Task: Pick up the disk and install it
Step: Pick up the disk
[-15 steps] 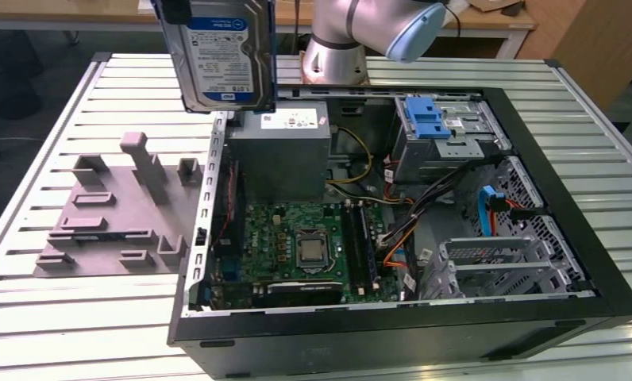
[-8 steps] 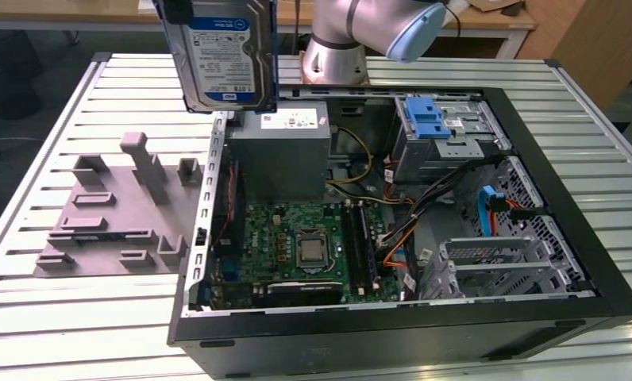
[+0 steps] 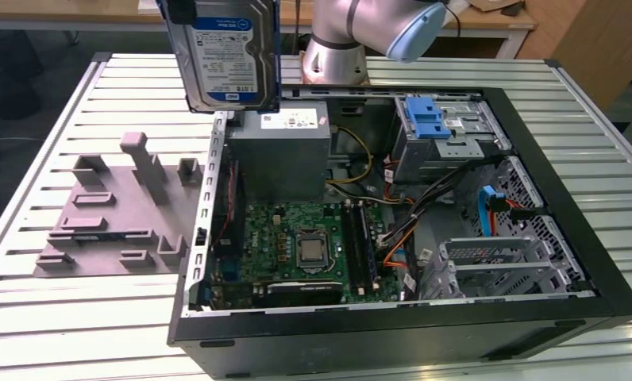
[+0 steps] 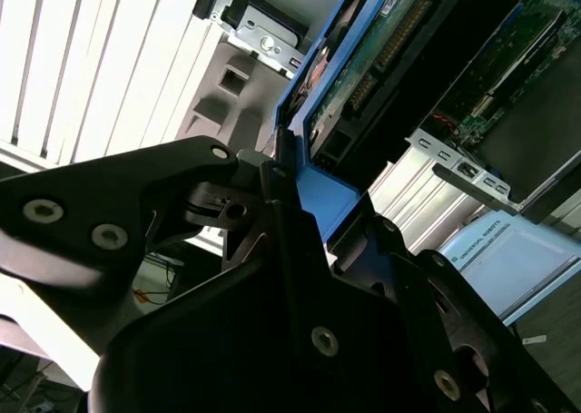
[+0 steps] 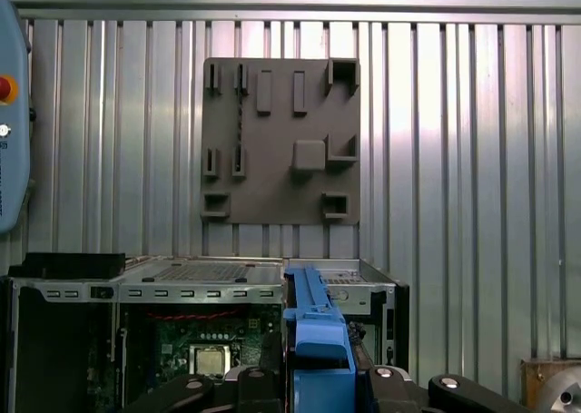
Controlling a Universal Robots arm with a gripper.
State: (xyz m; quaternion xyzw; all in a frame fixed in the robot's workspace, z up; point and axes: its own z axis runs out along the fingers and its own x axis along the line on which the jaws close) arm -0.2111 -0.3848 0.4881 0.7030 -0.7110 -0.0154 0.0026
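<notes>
The disk (image 3: 223, 55), a silver hard drive with a white-and-blue label in a blue bracket, hangs upright in the air above the back left corner of the open computer case (image 3: 570, 262) in the exterior view. My gripper (image 5: 315, 377) is shut on its blue bracket (image 5: 318, 336); the black fingers (image 4: 272, 222) clamp the bracket's edge from both sides. In the second wrist view the disk's underside with its green circuit board (image 4: 381, 59) faces the camera. The drive touches neither the case nor the table.
Inside the case lie a grey power-supply box (image 3: 279, 147), the motherboard (image 3: 300, 238), a blue latch on a metal cage (image 3: 427, 119) and empty drive cages (image 3: 506, 254). A grey fixture plate (image 3: 115, 210) rests on the slatted table (image 3: 72, 317) to the exterior view's left. The arm's base (image 3: 332, 55) stands behind the case.
</notes>
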